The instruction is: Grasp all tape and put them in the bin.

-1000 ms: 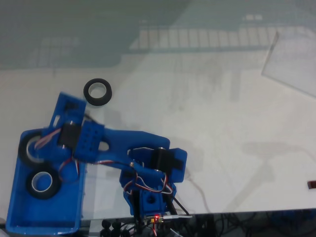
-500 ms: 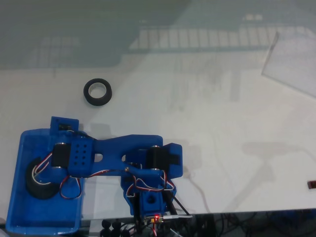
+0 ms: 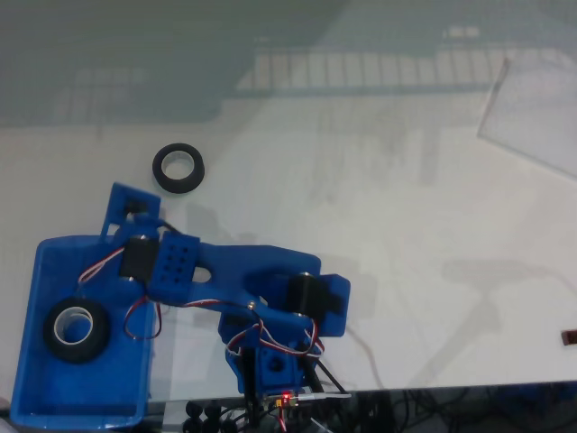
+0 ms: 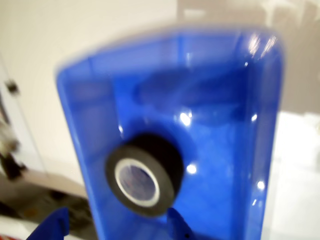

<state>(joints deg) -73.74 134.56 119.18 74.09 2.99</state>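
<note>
The bin (image 3: pixel 41 262) is a bright blue tray at the lower left of the fixed view. One black tape roll with a white core (image 3: pixel 77 331) lies flat inside it. A second black tape roll (image 3: pixel 178 169) lies on the white table above the bin. My blue arm (image 3: pixel 225 266) reaches left from its base, with its wrist over the bin's upper right corner. In the wrist view my gripper (image 4: pixel 112 230) is open. Its blue fingertips (image 4: pixel 50 227) show at the bottom edge, above the bin (image 4: pixel 265 125) and apart from the tape roll (image 4: pixel 160 165).
The arm's base with wires and a red light (image 3: pixel 279 383) sits at the table's front edge. A clear sheet (image 3: pixel 536 113) lies at the upper right. White table surface (image 3: pixel 379 198) stretches right of the arm.
A second roll that was by the wrist at the bin's upper left a second ago is gone from sight. The arm dipped low over the bin, then drew back up, uncovering the roll inside.
</note>
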